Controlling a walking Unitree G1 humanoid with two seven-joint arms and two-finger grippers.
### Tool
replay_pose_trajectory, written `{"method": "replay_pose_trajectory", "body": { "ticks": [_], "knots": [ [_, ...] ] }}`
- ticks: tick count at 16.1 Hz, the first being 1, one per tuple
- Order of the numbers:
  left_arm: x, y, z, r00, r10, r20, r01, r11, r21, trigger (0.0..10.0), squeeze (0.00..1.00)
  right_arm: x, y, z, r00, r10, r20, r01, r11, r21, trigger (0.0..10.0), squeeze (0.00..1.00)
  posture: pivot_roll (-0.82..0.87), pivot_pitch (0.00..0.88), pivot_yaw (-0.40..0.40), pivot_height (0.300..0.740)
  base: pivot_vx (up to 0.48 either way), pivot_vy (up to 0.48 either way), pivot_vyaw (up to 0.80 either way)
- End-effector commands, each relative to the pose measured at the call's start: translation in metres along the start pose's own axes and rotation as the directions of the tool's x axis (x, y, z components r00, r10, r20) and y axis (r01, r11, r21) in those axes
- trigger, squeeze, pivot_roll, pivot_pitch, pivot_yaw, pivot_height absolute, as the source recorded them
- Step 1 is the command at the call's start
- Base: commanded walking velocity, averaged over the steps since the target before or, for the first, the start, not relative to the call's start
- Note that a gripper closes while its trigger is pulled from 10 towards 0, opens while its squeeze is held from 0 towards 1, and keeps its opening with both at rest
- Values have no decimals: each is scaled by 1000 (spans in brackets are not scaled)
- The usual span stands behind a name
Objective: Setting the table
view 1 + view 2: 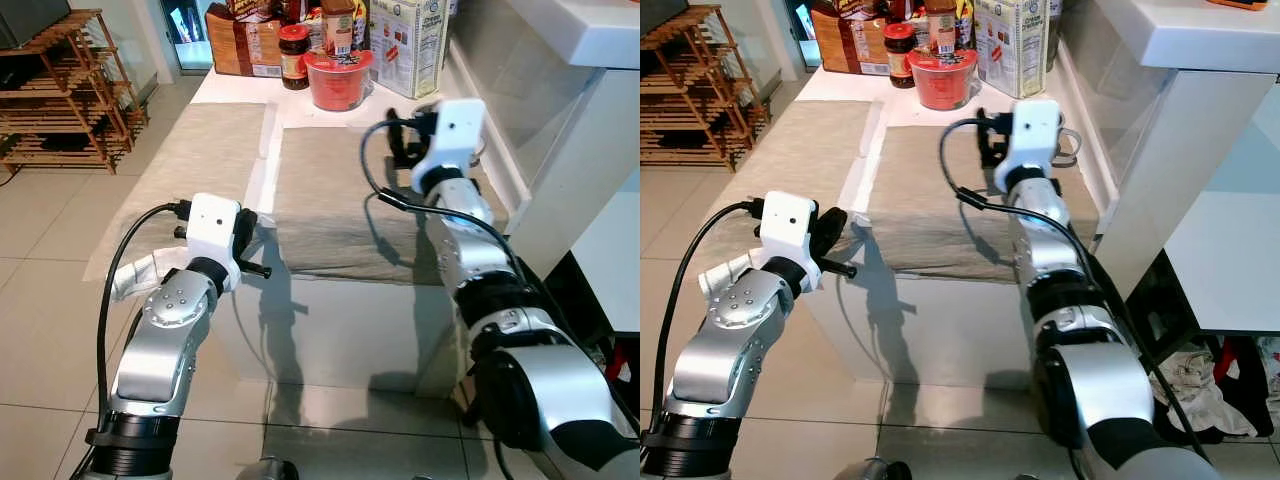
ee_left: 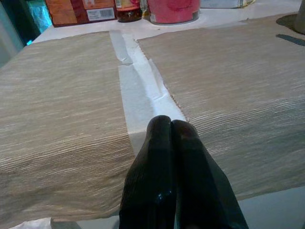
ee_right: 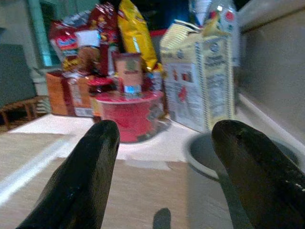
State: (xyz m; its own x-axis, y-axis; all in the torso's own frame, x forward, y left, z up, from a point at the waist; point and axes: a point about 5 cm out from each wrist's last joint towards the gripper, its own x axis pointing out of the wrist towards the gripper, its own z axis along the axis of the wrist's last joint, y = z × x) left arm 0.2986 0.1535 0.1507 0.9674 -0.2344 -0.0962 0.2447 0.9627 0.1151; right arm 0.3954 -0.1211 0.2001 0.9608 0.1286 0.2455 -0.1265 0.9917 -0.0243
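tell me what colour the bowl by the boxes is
Red bowl, clearest in the left eye view.

Both eye views look forward and steeply down from the robot's head onto the white table [image 1: 330,330], the right eye set slightly to one side, so both share the two beige placemats and the red bowl [image 1: 338,80] at the far end. The left wrist view looks low along the left hand [image 2: 170,138] from the table's near edge toward that red bowl, close over the gap between the placemats. The right wrist view sits much nearer the red bowl [image 3: 129,115], facing it between the parted fingers of the right hand [image 3: 167,143].
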Motion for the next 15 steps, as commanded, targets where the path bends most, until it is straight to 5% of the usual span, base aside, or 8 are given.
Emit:
{"method": "replay_pose_trajectory", "body": {
  "ticks": [1,5,9,15],
  "knots": [
    [3,-1,4,1000,-2,8,2,1000,9,10000,0,-2,-4,3,999,-20,39,21,999,-36,10000,0,-3,14,69,736,0,0,0],
    [4,-5,2,1000,-18,7,18,1000,12,10000,0,-8,-34,9,980,-170,101,180,979,-98,10000,0,-14,8,76,736,0,0,0],
    [6,-6,3,1000,-23,11,23,1000,12,10000,0,-12,-54,-7,966,-257,8,257,960,-115,10000,0,-15,4,75,736,0,0,0],
    [5,-5,5,1000,-18,14,18,1000,13,10000,0,-9,-45,-31,953,-228,-201,218,973,-69,10000,0,16,13,61,736,0,0,0]
  ]
}}
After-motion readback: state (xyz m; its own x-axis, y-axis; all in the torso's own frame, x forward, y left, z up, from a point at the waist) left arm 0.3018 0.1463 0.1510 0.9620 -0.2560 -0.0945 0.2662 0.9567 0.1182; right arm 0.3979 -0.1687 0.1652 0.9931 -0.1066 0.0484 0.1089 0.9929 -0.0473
